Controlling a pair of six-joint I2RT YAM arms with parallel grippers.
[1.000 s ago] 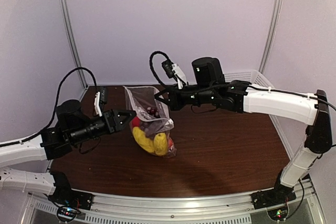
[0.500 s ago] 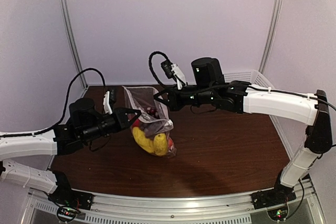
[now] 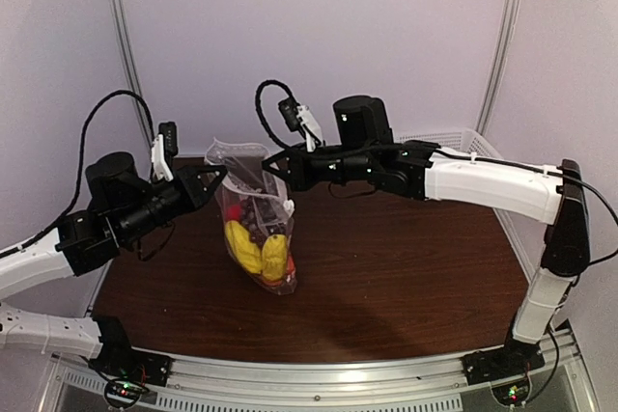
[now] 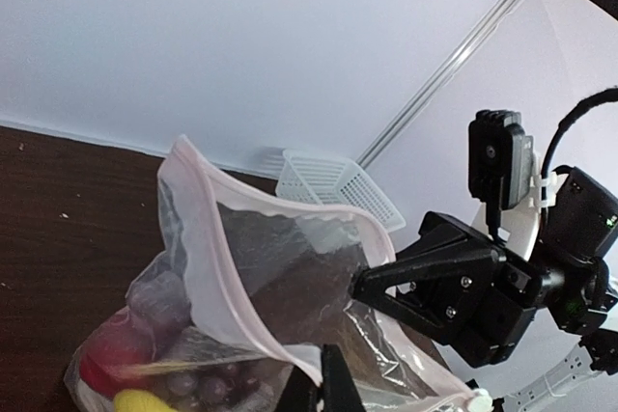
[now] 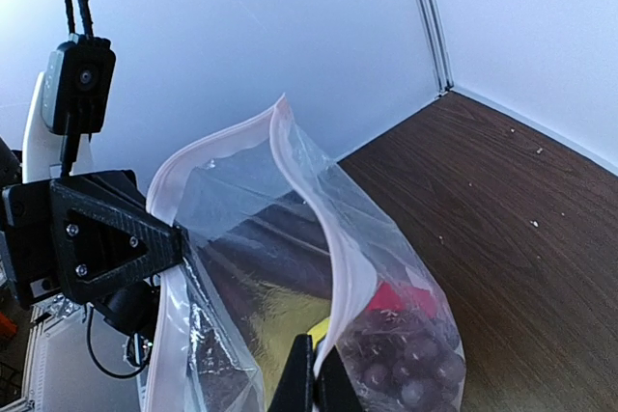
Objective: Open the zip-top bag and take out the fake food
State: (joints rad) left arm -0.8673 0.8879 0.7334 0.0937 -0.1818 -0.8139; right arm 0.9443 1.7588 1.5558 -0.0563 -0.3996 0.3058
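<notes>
Over the dark wood table (image 3: 406,277), the clear crinkly zip-top bag (image 3: 241,195) hangs upright with its mouth spread. The yellow, red and purple fake food (image 3: 253,248) sits in its bottom. The left gripper (image 3: 221,176) is pinched tight on one zip edge and the right gripper (image 3: 268,167) on the opposite edge. A white mesh basket (image 3: 454,140) is in the far right corner.

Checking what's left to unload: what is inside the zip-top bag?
Inside the zip-top bag: yellow pieces, a red piece, dark purple grapes. Anything beneath them is covered.
</notes>
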